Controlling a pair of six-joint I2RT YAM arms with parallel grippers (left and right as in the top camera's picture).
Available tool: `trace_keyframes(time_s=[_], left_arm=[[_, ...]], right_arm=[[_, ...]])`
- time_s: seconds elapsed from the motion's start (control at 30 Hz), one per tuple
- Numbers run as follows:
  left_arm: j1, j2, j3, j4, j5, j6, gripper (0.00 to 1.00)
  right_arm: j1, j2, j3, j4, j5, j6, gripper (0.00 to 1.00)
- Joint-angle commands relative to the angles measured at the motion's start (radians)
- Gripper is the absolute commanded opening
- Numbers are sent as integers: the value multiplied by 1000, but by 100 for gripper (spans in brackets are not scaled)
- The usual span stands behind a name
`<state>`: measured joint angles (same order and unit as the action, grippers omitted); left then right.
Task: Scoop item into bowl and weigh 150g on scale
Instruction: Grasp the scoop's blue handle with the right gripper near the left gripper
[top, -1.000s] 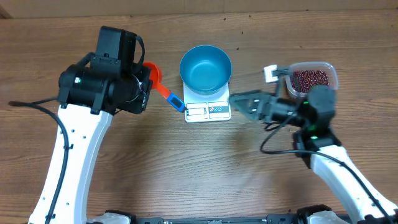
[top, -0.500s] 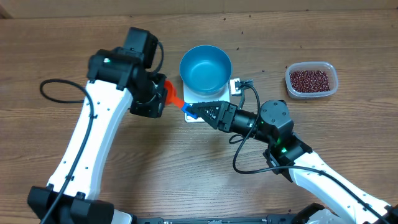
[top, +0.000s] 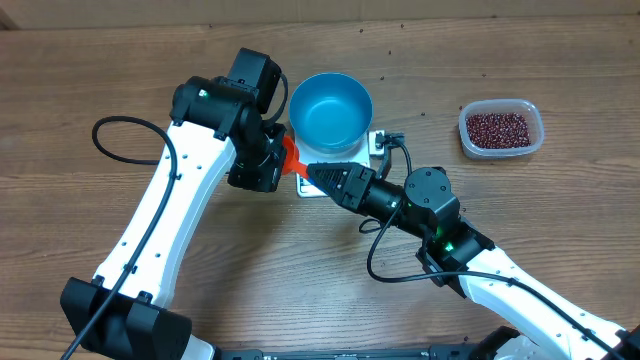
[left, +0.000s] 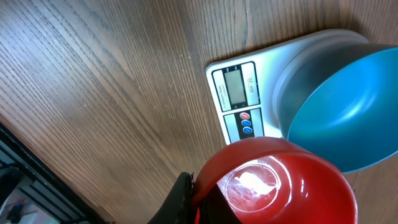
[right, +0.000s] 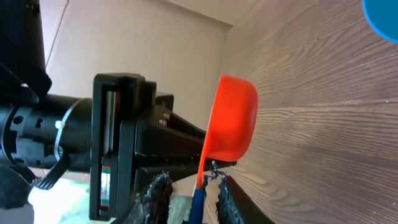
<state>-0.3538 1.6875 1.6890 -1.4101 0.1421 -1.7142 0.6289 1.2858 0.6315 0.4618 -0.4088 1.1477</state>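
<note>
A red-orange scoop (top: 290, 155) with a blue handle hangs between my two grippers, just left of the blue bowl (top: 330, 108). The bowl is empty and stands on the white scale (top: 376, 146), which my right arm partly hides. My left gripper (top: 277, 162) is shut on the scoop's cup (left: 280, 183), with one finger (left: 183, 198) showing at its rim. The scale's display (left: 236, 87) and the bowl (left: 348, 112) lie beyond. My right gripper (right: 193, 182) straddles the blue handle (right: 196, 210), jaws part-closed with a gap still showing. The beans (top: 499, 127) fill a clear tub at the right.
The clear plastic tub (top: 536, 140) stands far right, well away from both arms. My left arm's black cable (top: 120, 130) loops over the table's left side. A black cable (top: 385, 262) from my right arm curls near the table's middle. Wood tabletop all around.
The left arm carried the scoop right, toward the bowl. My right arm swung from beside the tub across the scale to the scoop's handle, and its jaws have narrowed around it.
</note>
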Motion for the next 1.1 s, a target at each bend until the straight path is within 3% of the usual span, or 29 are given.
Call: trace_keyframes(time_s=[0.0, 0.47, 1.07], left_arm=[[-7, 7, -5, -3, -23, -41, 4], [-7, 7, -5, 5, -70, -68, 4], [-36, 7, -5, 32, -72, -67, 4]], right_arm=[[5, -7, 17, 3, 27, 34, 26], [7, -7, 17, 0, 19, 57, 20], [22, -6, 17, 0, 23, 57, 20]])
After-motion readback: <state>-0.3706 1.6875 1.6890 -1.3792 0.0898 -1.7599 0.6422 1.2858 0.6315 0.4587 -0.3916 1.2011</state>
